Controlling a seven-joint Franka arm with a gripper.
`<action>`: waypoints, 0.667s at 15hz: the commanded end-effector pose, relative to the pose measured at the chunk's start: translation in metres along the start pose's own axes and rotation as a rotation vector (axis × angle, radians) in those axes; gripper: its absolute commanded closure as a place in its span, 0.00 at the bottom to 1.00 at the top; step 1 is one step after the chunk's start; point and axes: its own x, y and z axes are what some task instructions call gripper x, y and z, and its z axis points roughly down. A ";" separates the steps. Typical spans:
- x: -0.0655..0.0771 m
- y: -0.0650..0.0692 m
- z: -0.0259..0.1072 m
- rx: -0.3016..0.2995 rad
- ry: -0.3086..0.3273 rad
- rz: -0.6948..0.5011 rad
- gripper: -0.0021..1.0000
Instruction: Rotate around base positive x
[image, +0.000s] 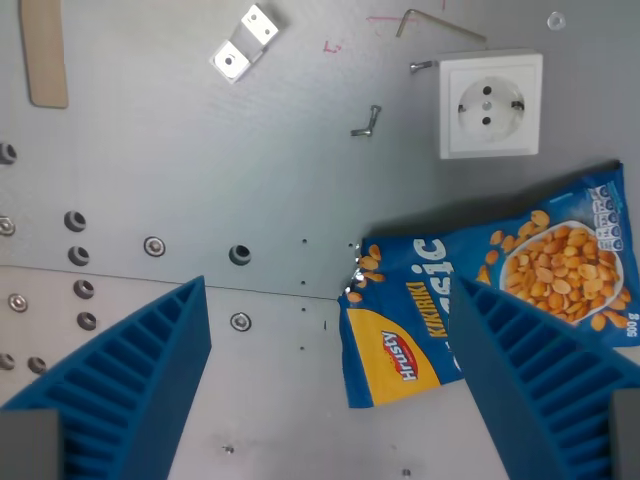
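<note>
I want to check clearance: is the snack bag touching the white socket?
Apart. The wrist view shows a strip of bare grey table between the snack bag and the white socket along the bag's upper edge.

Blue snack bag with yellow lettering, a yellow and red logo patch, and golden-orange peanuts printed across it. Bright blue ribbed fingers with grey bases. White wall socket. Matte grey metal table dotted with dark holes. Shiny silver bracket. Pale tan wooden strip.
</note>
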 end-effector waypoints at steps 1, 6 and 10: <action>-0.002 0.004 -0.004 0.213 0.013 -0.019 0.00; -0.002 0.004 -0.004 0.279 0.018 -0.018 0.00; -0.002 0.004 -0.004 0.332 0.023 -0.017 0.00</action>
